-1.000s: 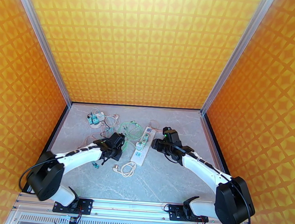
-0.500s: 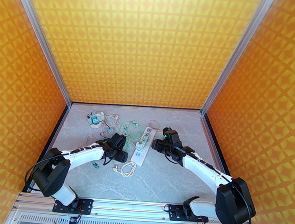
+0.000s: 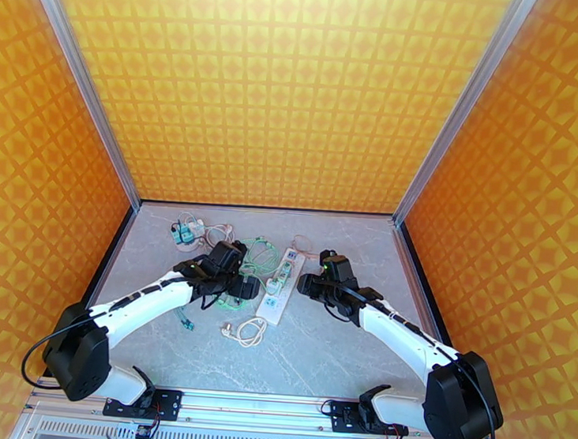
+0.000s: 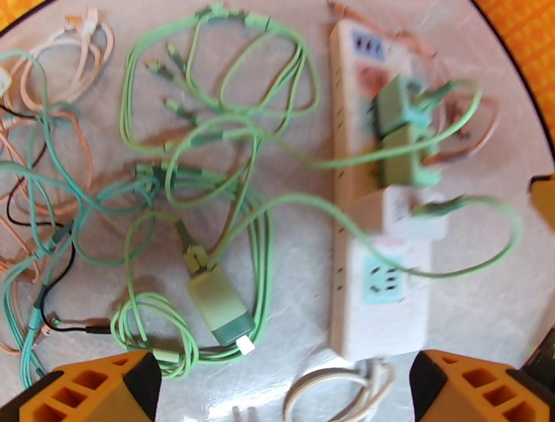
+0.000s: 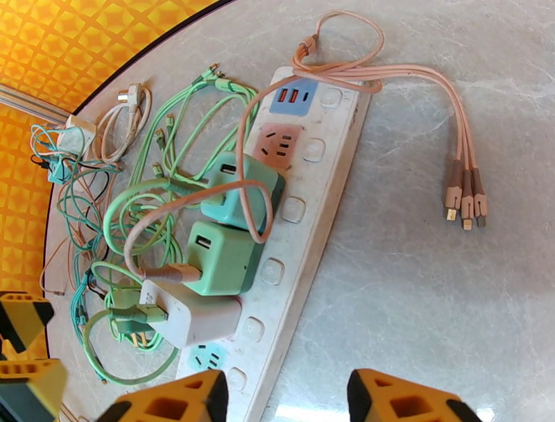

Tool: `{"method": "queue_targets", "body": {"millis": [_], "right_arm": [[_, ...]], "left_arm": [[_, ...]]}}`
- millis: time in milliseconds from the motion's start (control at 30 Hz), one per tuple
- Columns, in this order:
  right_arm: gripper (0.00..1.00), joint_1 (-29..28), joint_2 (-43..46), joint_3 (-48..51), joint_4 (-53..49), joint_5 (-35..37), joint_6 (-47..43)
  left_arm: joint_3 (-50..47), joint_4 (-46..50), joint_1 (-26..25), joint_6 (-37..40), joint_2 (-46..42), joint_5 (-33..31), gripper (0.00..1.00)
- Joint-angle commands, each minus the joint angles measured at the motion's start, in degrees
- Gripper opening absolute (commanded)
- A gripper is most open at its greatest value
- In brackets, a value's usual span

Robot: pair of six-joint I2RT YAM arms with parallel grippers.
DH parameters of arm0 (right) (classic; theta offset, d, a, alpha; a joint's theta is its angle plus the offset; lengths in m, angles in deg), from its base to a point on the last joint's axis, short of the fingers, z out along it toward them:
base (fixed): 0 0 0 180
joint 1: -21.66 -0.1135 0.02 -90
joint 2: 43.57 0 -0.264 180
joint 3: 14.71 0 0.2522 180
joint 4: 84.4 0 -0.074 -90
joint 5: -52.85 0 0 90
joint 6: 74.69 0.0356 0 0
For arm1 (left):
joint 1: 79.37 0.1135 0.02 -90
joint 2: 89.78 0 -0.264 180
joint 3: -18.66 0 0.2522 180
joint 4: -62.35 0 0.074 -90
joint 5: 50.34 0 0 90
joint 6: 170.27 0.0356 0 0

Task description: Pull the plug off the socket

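The white socket strip (image 4: pixel 378 305) lies on the table with two green plugs (image 5: pixel 243 191) (image 5: pixel 222 260) and a white plug (image 5: pixel 191 312) seated in it. A loose pale green plug (image 4: pixel 218 309) lies among green cables left of the strip, free of any socket. My left gripper (image 4: pixel 284 395) hovers open above that plug, holding nothing. In the top view the left gripper (image 3: pixel 241 286) sits just left of the strip (image 3: pixel 281 285). My right gripper (image 5: pixel 284 402) is open, its fingers just right of the strip's middle.
Green, teal and peach cables (image 4: pixel 62 208) tangle left of the strip. A peach multi-head cable (image 5: pixel 461 194) trails to its right. A white coiled cord (image 3: pixel 246 330) lies near the strip's front end, and a small adapter (image 3: pixel 185 230) sits at the back left.
My left gripper went from shut to wide open, letting go of the pale green plug, and lifted up and back. The right gripper barely moved.
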Motion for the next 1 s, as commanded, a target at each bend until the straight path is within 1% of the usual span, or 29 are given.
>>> {"method": "queue_targets", "body": {"millis": [0, 100, 167, 267, 300, 367, 433, 500, 600, 633, 700, 733, 767, 967], "right_arm": [[0.51, 0.3, 0.8, -0.4, 1.2, -0.8, -0.2], [0.51, 0.3, 0.7, 0.0, 1.5, -1.0, 0.3], [0.51, 0.3, 0.9, 0.2, 1.5, -1.0, 0.5], [0.51, 0.2, 1.5, 0.9, 1.4, -0.9, 0.9], [0.51, 0.2, 1.8, 1.2, 1.4, -0.9, 1.0], [0.51, 0.2, 2.2, 1.7, 1.4, -0.9, 1.2], [0.51, 0.1, 2.7, 2.0, 1.1, -1.0, 1.2], [0.51, 0.1, 3.2, 2.4, 1.2, -1.0, 1.3], [0.51, 0.2, 3.5, 3.1, 1.4, -1.1, 1.6], [0.51, 0.2, 3.4, 3.1, 1.4, -1.2, 1.7], [0.51, 0.2, 3.6, 3.2, 1.1, -1.5, 1.8], [0.51, 0.2, 3.9, 3.4, 1.2, -1.5, 1.9], [0.51, 0.2, 4.2, 3.7, 1.2, -1.5, 2.0], [0.51, 0.2, 5.7, 5.2, 1.1, -1.6, 2.2]], "left_arm": [[0.3, -4.4, 0.2, -2.7, -0.8, -0.2, 0.99], [0.3, -6.3, 0.1, -3.0, 0.4, 0.3, 0.99], [1.9, -4.8, 0.1, -3.2, 2.0, 0.4, 0.99], [3.6, -5.4, -0.9, -1.2, 3.8, 0.6, 0.94], [3.6, -6.5, -2.7, -0.5, 4.3, 0.6, 0.92], [4.3, -7.4, -3.8, 0.9, 5.7, 0.7, 0.88], [4.8, -7.4, -4.1, 0.9, 7.3, 0.7, 0.85], [4.9, -7.7, -4.2, 1.5, 8.6, 0.6, 0.78], [5.5, -7.7, -4.7, 4.1, 10.7, 1.1, 0.77], [6.0, -7.4, -4.8, 5.0, 11.5, 1.3, 0.75], [6.9, -7.0, -5.1, 6.9, 13.1, 1.8, 0.74], [7.1, -7.2, -5.3, 7.8, 13.6, 1.8, 0.72], [7.4, -7.2, -5.5, 8.7, 14.2, 2.5, 0.67], [10.0, -7.8, -6.1, 11.4, 17.3, 3.5, 0.66]]}}
